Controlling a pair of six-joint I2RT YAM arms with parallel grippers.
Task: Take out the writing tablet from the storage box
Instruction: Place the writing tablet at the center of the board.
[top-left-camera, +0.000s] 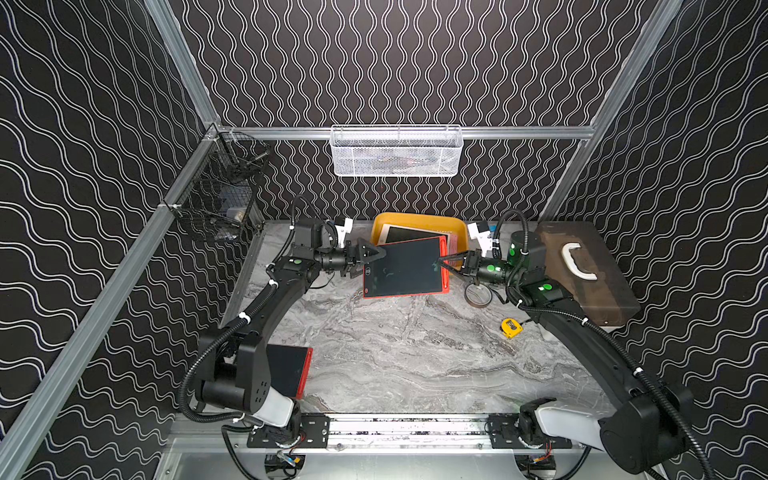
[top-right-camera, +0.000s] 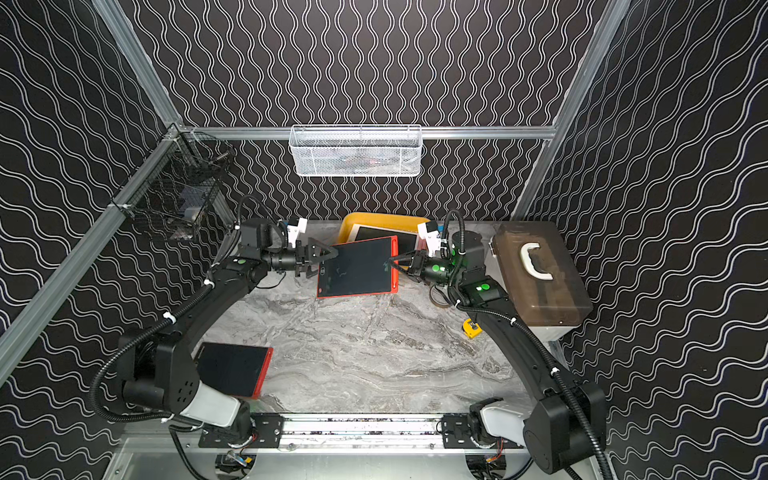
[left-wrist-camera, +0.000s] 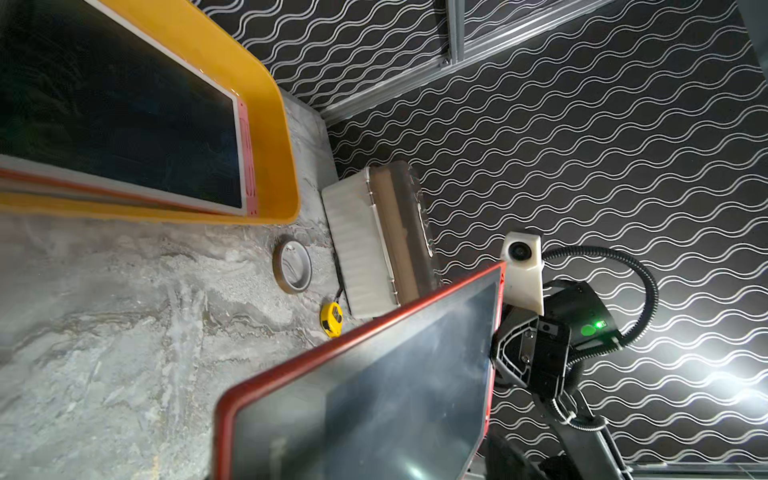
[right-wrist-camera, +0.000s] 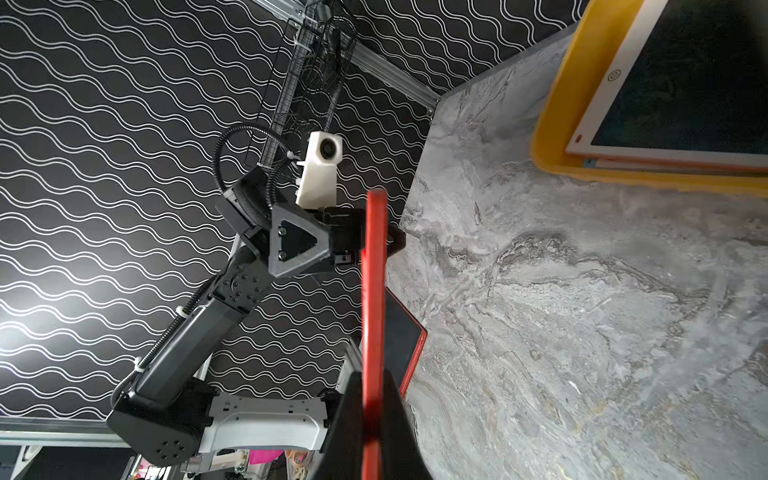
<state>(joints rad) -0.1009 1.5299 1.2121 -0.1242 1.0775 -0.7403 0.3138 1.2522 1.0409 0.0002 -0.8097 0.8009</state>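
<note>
A red-framed writing tablet (top-left-camera: 403, 266) hangs tilted over the table, just in front of the yellow storage box (top-left-camera: 415, 217). My right gripper (top-left-camera: 444, 261) is shut on its right edge; in the right wrist view both fingers press the red frame (right-wrist-camera: 372, 291). My left gripper (top-left-camera: 368, 262) is at the tablet's left edge, open, with one finger on each side of the frame and a gap showing (right-wrist-camera: 365, 243). In the left wrist view the tablet (left-wrist-camera: 374, 395) fills the foreground and hides my fingers. A white-framed tablet (top-left-camera: 409, 233) lies inside the box.
A grey case with a brown lid (top-left-camera: 582, 274) stands at the right. A tape roll (top-left-camera: 478, 295) and a yellow tape measure (top-left-camera: 511, 328) lie beside it. Another red tablet (top-left-camera: 291, 370) lies at the front left. A white mesh basket (top-left-camera: 395, 151) and a black wire basket (top-left-camera: 220, 195) hang on the walls.
</note>
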